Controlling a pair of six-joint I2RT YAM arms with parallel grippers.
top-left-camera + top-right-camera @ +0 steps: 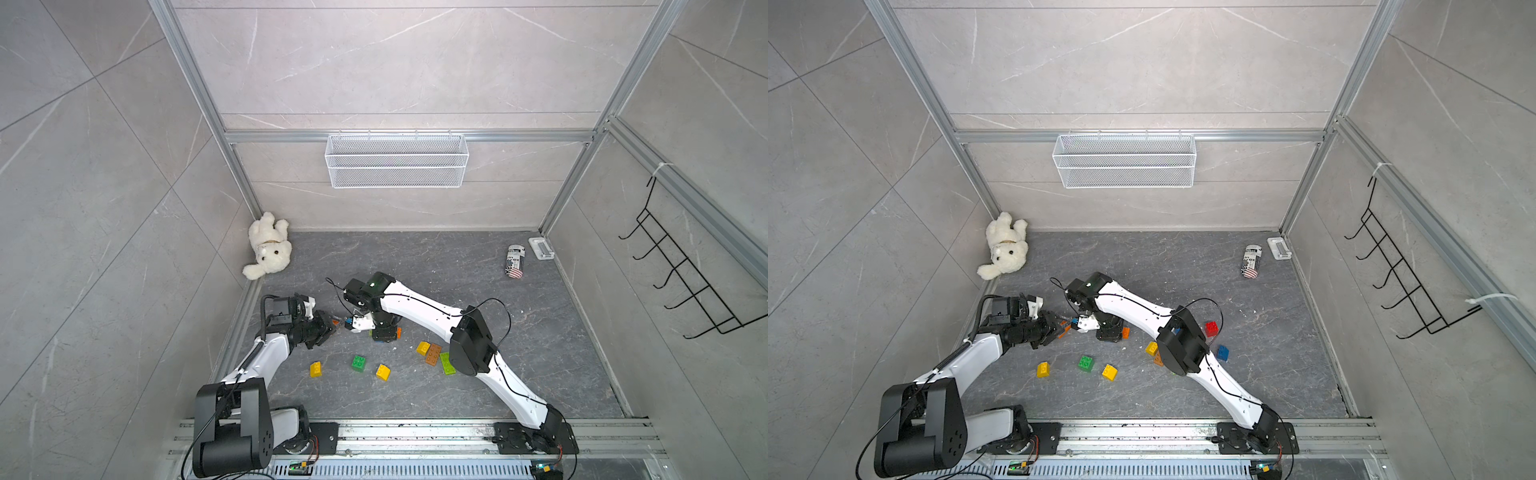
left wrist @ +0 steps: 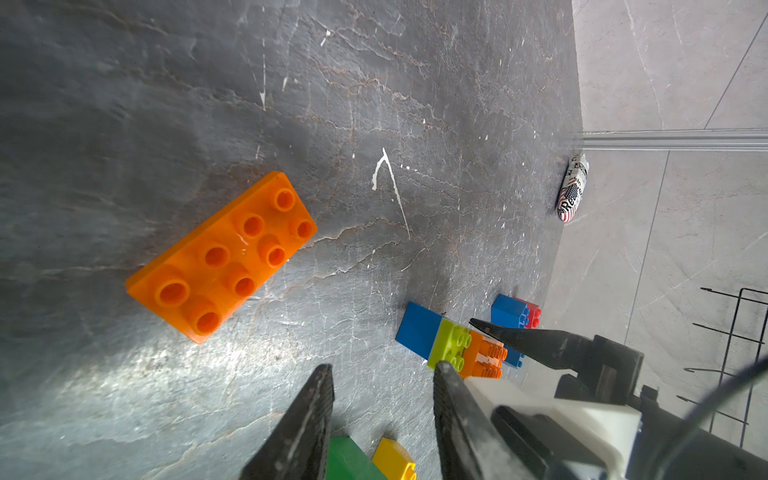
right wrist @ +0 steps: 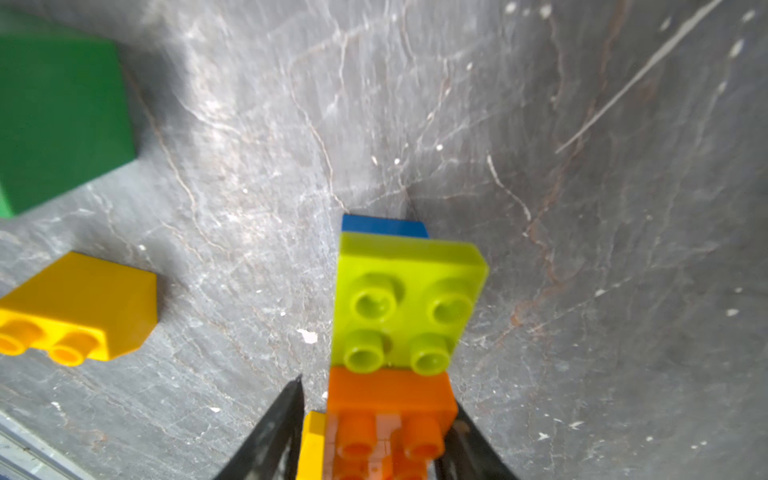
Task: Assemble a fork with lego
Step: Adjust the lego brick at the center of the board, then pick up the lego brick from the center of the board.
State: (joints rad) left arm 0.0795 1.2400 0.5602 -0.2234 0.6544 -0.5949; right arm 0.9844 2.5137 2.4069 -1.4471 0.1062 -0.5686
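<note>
Legible marking: one item only, the can (image 2: 572,187) lying on its side on the dark floor near the far right corner. In the left wrist view its label carries a stars-and-stripes flag print and, just beside the flag, bold dark letters on white that begin "Re"; the rest of the word curves out of sight. In both top views the can (image 1: 515,261) (image 1: 1251,262) shows more lines of dark print above the flag, too small to read with certainty.
</note>
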